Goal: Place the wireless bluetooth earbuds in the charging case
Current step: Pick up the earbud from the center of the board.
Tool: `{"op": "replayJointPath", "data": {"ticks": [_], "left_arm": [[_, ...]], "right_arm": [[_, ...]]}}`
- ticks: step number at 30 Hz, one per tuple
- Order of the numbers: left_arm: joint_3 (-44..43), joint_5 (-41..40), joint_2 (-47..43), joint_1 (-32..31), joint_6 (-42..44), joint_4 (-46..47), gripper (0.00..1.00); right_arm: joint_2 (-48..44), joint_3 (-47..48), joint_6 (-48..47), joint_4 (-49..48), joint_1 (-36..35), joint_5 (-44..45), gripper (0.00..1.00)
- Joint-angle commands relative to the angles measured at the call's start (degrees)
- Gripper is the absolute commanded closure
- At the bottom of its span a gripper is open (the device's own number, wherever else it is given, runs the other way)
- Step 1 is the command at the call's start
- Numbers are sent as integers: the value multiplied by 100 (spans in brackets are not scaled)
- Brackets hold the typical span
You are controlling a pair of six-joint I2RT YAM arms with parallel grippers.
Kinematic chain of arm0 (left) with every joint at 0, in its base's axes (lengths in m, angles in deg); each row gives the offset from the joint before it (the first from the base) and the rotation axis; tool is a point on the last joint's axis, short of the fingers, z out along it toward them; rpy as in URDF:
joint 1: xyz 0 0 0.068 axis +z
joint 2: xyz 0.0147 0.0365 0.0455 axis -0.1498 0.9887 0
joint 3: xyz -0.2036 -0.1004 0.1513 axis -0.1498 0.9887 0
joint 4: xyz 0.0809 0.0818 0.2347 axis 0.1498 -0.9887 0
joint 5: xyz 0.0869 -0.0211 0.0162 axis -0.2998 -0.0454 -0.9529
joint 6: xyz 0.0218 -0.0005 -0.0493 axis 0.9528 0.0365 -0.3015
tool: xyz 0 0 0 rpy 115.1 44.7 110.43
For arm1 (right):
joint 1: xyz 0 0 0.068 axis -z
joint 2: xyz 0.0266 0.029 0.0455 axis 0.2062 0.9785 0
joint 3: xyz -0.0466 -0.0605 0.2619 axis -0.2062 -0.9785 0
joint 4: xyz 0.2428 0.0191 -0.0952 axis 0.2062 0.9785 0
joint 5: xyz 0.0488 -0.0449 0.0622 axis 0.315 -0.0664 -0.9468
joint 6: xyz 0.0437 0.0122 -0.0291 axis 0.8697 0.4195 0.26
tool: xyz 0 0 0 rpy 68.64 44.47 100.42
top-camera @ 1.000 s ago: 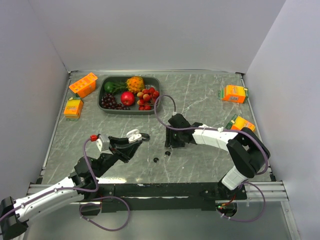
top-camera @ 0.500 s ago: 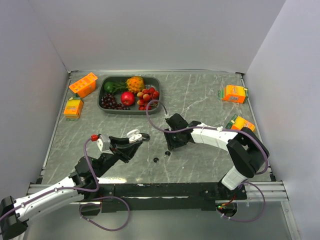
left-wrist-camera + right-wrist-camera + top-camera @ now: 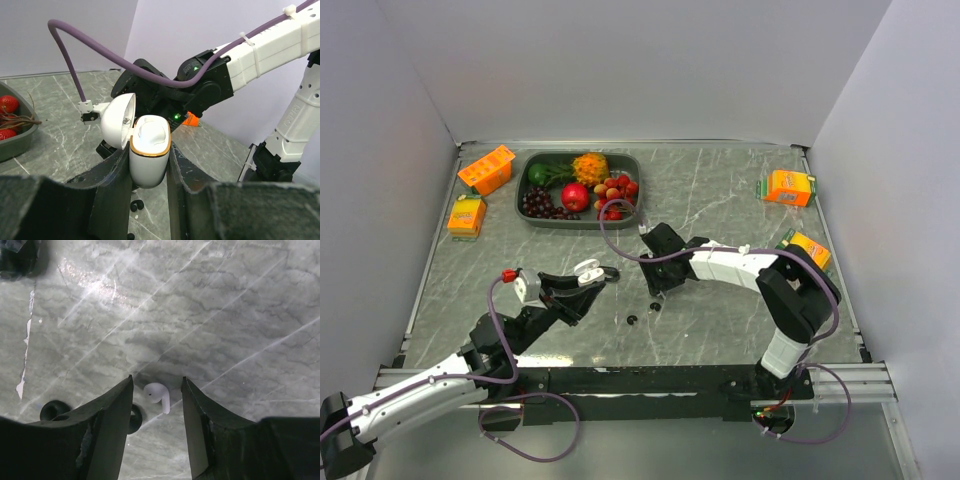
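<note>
Lying flat on the grey bench, a white earbud sits right between the two fingers of the right gripper. That gripper is about half open and holds nothing, and the earbud touches neither finger. Two small black pieces lie on the bench just beside that gripper, on the side toward the near edge. The left gripper is shut tight on the white charging case. It holds the case upright above the bench, a little left of the middle, with its lid swung open. Since a second ago the right arm has swung toward the left edge, so its gripper is now closer to the case. Its purple cable has moved toward the tray. The left arm and the case have stayed put. The bench has pale lines like marble and shines under the light. Plain white walls stand on three sides. The dark tray holds fruit and sits by the far edge toward the left corner. Two orange boxes lie next to it. Two more boxes lie by the right edge.
</note>
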Motion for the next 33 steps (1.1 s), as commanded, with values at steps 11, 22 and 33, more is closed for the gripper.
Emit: {"op": "replayJointPath", "data": {"ticks": [11, 22, 33], "left_arm": [[-60, -33, -95, -31, 2, 171, 99], [-60, -7, -139, -22, -51, 144, 99], [-77, -34, -280, -22, -51, 4, 99]], "right_arm": [[-24, -213, 10, -154, -48, 58, 54], [-130, -362, 63, -137, -180, 22, 54], [-261, -573, 238, -128, -268, 110, 82]]}}
